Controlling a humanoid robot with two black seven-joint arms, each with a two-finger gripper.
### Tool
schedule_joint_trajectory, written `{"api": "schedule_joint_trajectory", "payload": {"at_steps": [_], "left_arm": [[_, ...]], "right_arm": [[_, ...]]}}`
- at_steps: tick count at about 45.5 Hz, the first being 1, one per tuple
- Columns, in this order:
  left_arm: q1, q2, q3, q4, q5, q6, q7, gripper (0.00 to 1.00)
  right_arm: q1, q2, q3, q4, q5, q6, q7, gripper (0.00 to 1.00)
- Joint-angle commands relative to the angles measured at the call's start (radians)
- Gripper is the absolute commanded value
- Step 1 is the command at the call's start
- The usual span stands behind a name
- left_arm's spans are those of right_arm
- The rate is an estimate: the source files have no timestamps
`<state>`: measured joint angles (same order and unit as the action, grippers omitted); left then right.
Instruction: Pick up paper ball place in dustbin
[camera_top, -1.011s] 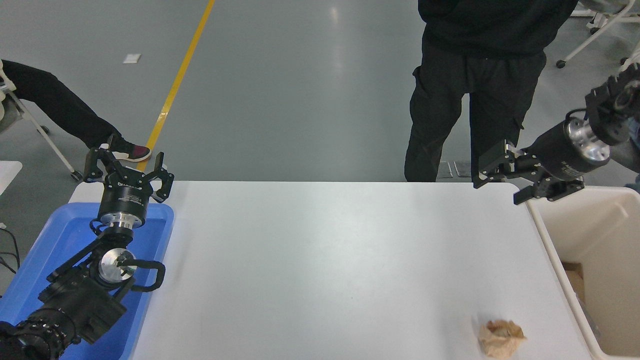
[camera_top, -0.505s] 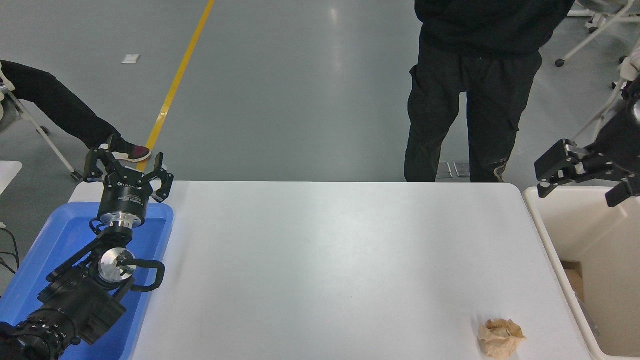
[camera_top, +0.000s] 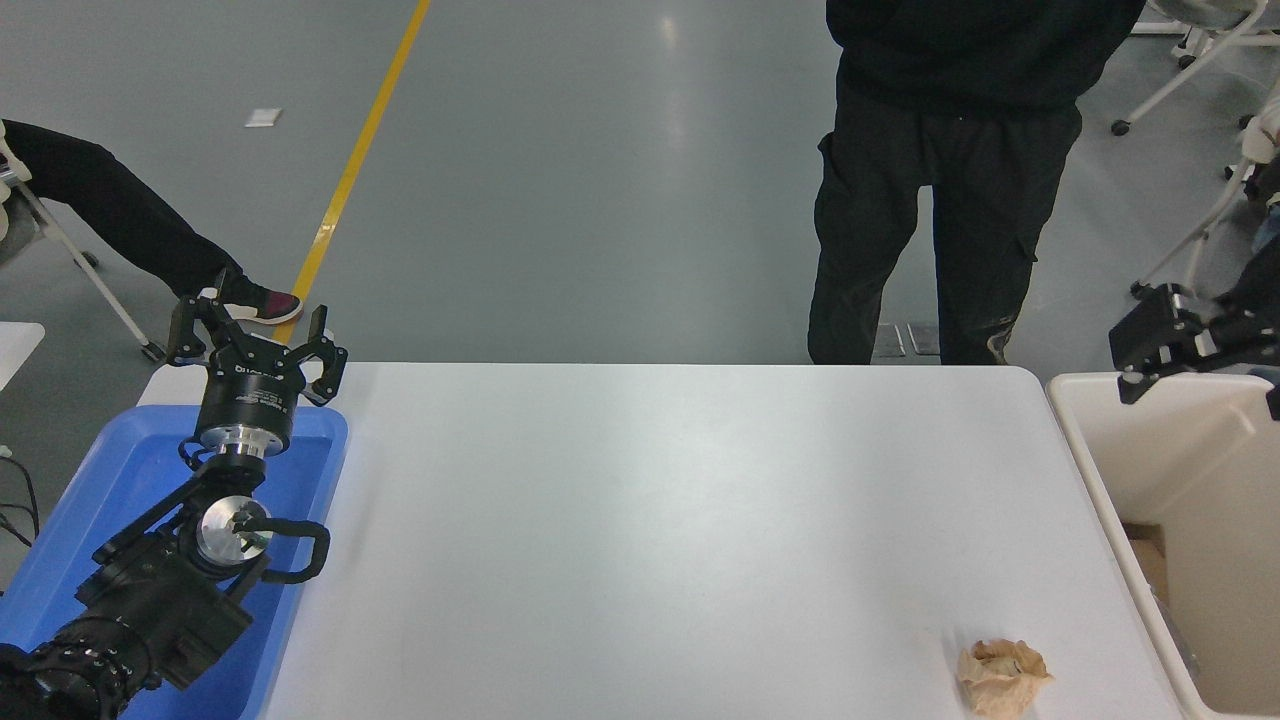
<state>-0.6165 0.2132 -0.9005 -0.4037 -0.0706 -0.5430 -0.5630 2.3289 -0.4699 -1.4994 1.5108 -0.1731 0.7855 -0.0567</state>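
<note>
The tan crumpled paper ball (camera_top: 1001, 676) lies on the white table (camera_top: 650, 520) near its front right corner. The cream-beige dustbin (camera_top: 1098, 480) stands off the table's right edge, its inside partly visible. My right gripper (camera_top: 1200, 388) hangs at the picture's right edge over the dustbin's far rim, empty, jaws apart; one finger (camera_top: 1150, 343) shows fully and the other is cut off by the frame. It is far behind and to the right of the ball. My left gripper (camera_top: 252, 322) is parked at the lower left, open and empty, above the blue tray.
A shallow blue tray (camera_top: 90, 490) sits under the left arm at the table's left end. A person in black (camera_top: 950, 180) stands at the far side. A seated person's leg (camera_top: 120, 225) is at far left. Something brown (camera_top: 1152, 560) lies in the dustbin.
My right gripper has swung to the right, from above the table's far right corner to over the dustbin at the frame's edge. The ball and left arm have not moved.
</note>
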Motion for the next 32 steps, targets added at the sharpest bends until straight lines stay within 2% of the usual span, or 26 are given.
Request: {"api": "schedule_joint_trajectory", "payload": {"at_steps": [1,8,22,32], "left_arm": [[0.0,0.0,0.0,0.0,0.0,0.0,0.0,0.99],[0.0,0.0,0.0,0.0,0.0,0.0,0.0,0.99],[-0.002,0.0,0.0,-0.001,0.0,0.0,0.0,0.99],[-0.002,0.0,-0.002,0.0,0.002,0.0,0.0,0.99]], "right_arm": [[-0.209,-0.067,0.097,-0.012,-0.02,0.0,-0.005,1.0],[-0.376,-0.072,0.194,-0.032,-0.057,-0.02,-0.009,1.0],[-0.634,-0.072,0.289,-0.052,-0.048,-0.468,-0.009,1.0],[-0.763,-0.032,0.327,-0.055,-0.048,-0.512,-0.008,1.0]]}}
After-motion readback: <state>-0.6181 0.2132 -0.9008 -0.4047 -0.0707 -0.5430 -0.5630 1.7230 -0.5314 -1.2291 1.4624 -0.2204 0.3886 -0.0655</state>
